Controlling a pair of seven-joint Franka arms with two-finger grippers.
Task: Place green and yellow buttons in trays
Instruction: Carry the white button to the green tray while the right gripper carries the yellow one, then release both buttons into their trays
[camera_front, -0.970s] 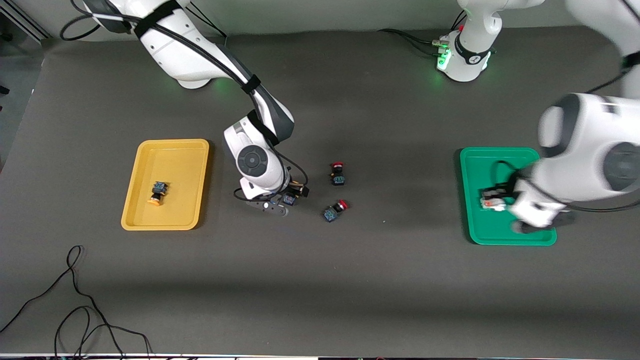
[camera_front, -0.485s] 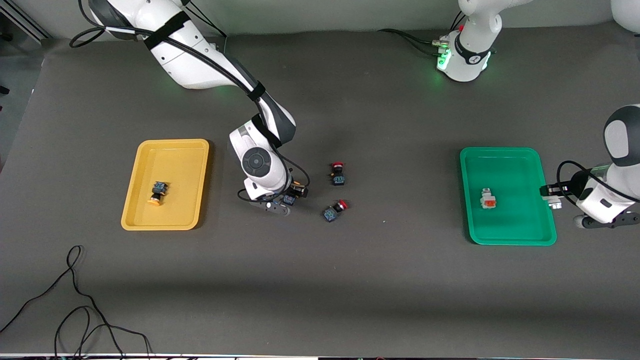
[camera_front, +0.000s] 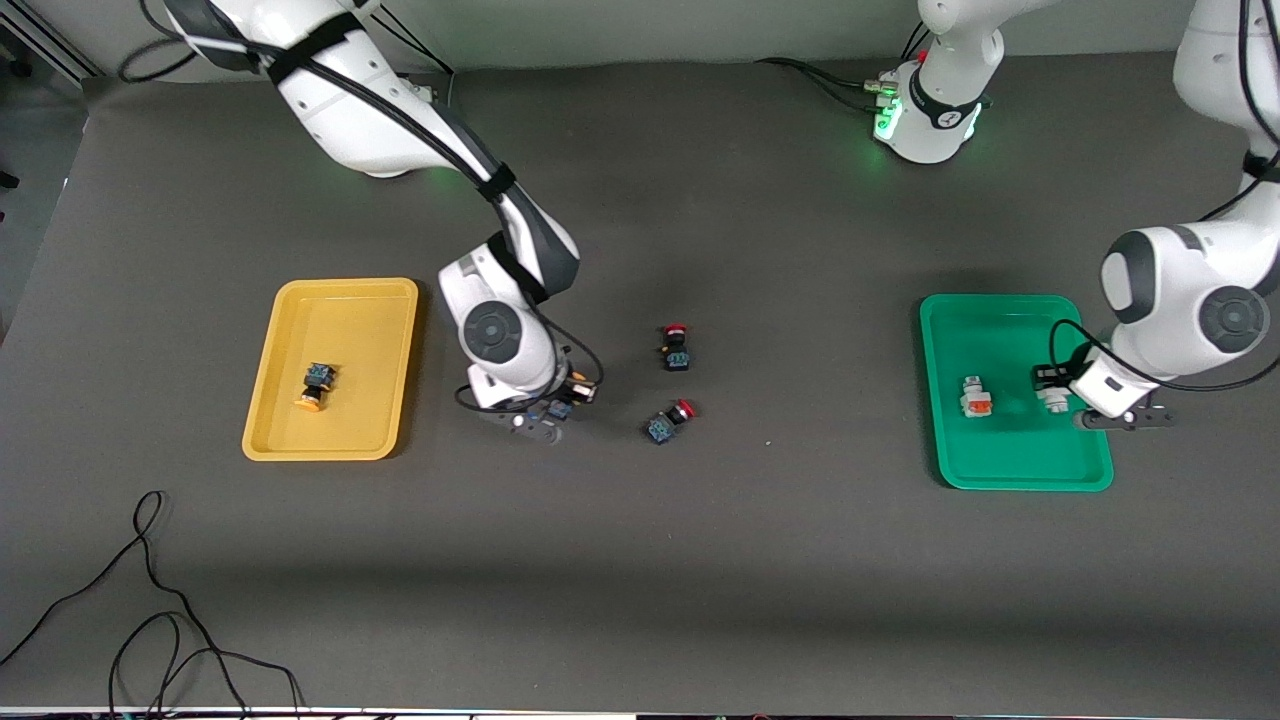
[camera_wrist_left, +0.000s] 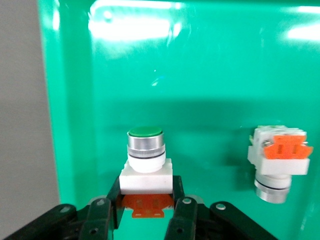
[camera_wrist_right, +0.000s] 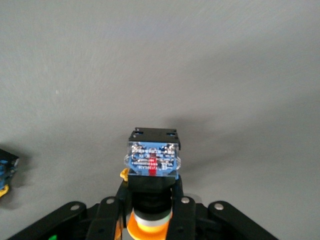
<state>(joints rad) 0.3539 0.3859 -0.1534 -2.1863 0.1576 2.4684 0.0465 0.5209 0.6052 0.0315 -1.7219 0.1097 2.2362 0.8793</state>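
My left gripper (camera_front: 1047, 388) is shut on a white-bodied green button (camera_front: 1053, 398) over the green tray (camera_front: 1010, 460). In the left wrist view (camera_wrist_left: 146, 192) its fingers clamp the button's white body (camera_wrist_left: 146, 167), green cap pointing away. A second green button (camera_front: 975, 397) lies in that tray (camera_wrist_left: 200, 75), beside the held one (camera_wrist_left: 277, 160). My right gripper (camera_front: 555, 410) is shut on a black-and-blue yellow button (camera_wrist_right: 152, 160) over the table between the yellow tray (camera_front: 345, 292) and the red-capped switches. Another yellow button (camera_front: 315, 387) lies in the yellow tray.
Two black-and-blue switches with red caps (camera_front: 677, 348) (camera_front: 668, 421) lie mid-table, toward the left arm's end from my right gripper. A black cable (camera_front: 150, 600) loops on the table near the front camera at the right arm's end.
My left gripper, with the green button, came back from the green tray's outer edge to over the tray. My right gripper stayed nearly in place and closed on its yellow button.
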